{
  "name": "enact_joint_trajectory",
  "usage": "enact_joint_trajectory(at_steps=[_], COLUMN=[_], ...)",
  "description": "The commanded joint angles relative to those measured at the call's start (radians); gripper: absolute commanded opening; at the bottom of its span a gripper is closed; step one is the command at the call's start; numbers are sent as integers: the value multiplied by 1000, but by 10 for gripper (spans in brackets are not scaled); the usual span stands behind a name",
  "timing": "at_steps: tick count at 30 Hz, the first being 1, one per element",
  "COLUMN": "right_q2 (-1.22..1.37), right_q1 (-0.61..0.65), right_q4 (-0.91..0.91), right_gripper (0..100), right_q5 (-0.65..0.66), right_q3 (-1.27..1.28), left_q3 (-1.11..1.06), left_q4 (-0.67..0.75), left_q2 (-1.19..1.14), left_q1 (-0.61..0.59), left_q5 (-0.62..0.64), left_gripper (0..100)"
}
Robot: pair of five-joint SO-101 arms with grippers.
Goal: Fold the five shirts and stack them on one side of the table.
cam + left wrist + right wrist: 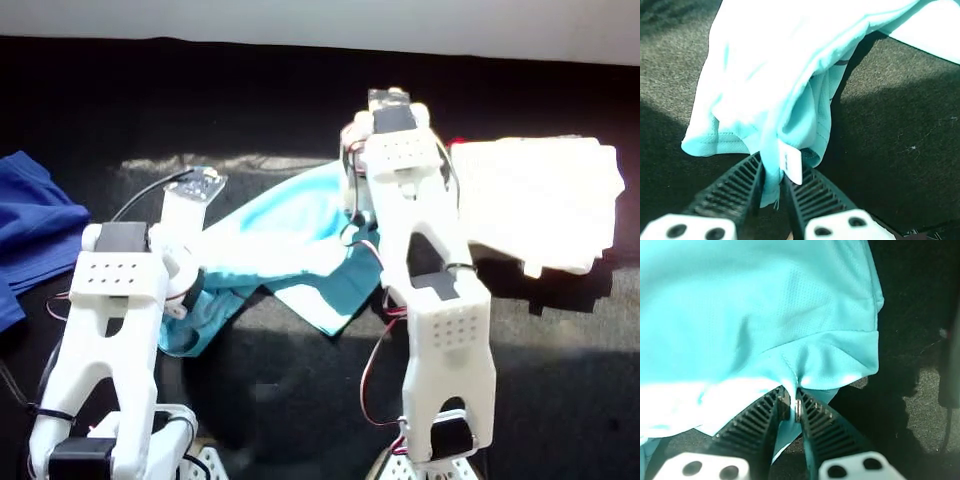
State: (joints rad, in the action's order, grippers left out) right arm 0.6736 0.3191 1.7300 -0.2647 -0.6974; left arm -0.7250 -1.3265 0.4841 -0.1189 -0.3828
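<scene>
Left wrist view showed the left pincer (772, 172) closed on a bunched edge of the light turquoise fabric shirt (790, 75), while the right pincer (789, 400) pinched another hem. That shirt stretched between both arms over the black table (300, 400), with a folded white shirt (540, 200) beside the right arm and a crumpled dark blue shirt (30, 220) far left.

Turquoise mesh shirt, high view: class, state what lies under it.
Under the turquoise mesh shirt, dark carpet-like table surface shows at its edges; whatever lies beneath its middle is covered.
</scene>
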Motion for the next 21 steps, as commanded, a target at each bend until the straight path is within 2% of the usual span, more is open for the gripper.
enact_joint_trajectory(at_steps=[1, 8, 16, 21], right_q2=[-68, -216, -711, -883], right_q1=[13, 21, 28, 28], right_q4=[4, -102, -510, -604], right_gripper=[8, 8, 8, 45], right_q5=[-12, -101, -104, -101], right_q3=[38, 274, 983, 1256], left_q3=[-27, -38, -31, -31], left_q4=[46, 52, 58, 72], left_q2=[19, 19, 19, 19], left_q1=[-7, -8, -41, -73], left_q5=[-2, -2, -5, -6], left_gripper=[10, 10, 10, 10])
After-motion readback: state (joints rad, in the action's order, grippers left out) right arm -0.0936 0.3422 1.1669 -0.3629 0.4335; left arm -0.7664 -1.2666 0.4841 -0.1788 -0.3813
